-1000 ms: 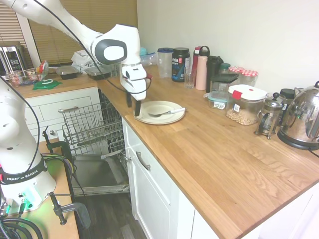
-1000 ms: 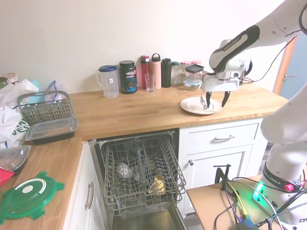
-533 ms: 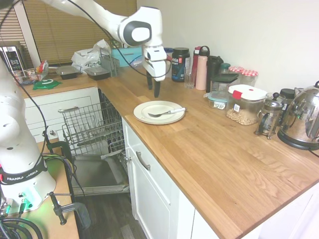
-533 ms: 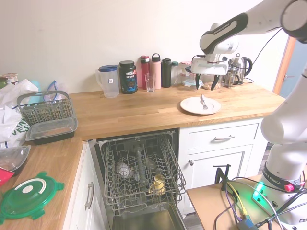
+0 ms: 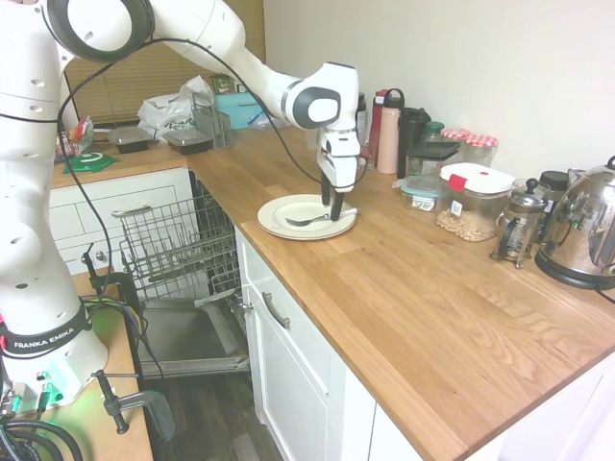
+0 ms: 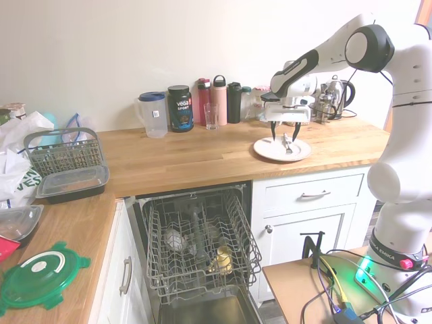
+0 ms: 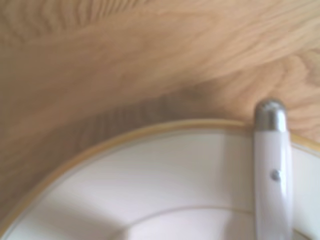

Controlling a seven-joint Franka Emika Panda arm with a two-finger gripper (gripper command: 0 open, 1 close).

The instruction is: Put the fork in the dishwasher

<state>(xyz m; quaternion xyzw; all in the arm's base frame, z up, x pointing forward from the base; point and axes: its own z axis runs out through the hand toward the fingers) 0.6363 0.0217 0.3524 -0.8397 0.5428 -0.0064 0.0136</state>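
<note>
Fork [image 5: 322, 218] lies across cream plate [image 5: 288, 221], centre frame in first ext view, handle end over rim. Gripper [image 6: 284, 138] hangs right above it, jaws apart w/ nothing held, prob lining up to straddle handle. Dishwasher [image 6: 196, 246] open lower centre, rack ready

opposite exteriors share plate [image 5: 306, 215]; wrist close

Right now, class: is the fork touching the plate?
Touching. The first exterior view shows the fork lying across the plate; the wrist view shows its handle resting over the rim.
</note>
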